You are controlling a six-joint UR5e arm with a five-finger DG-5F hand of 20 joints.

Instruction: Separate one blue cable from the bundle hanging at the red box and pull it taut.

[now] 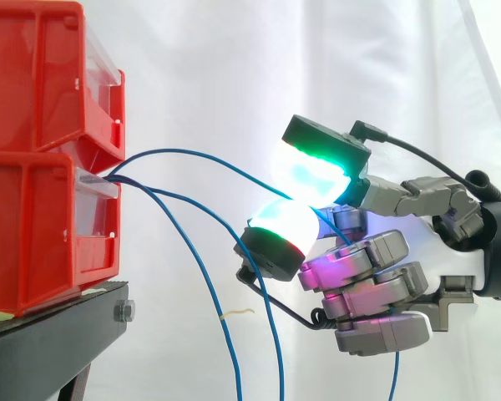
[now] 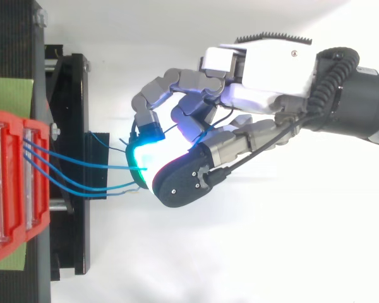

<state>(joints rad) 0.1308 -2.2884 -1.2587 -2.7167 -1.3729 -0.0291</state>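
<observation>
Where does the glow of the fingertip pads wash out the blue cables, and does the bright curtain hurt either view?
Side view: the pads glow green-white, yet the blue cable pinched between them is traceable, dark against the bright curtain. Top view: the glow blooms white at the hand, swallowing the spot where the cable meets it.

A white curtain (image 1: 200, 75) hangs in soft vertical folds behind the hand (image 1: 376, 276), brightly and evenly lit. Down and left of the hand stands a black stand (image 1: 58, 334) with a bolt (image 1: 123, 312) at its near corner; a green sheet (image 2: 9, 95) lies on its top.
</observation>
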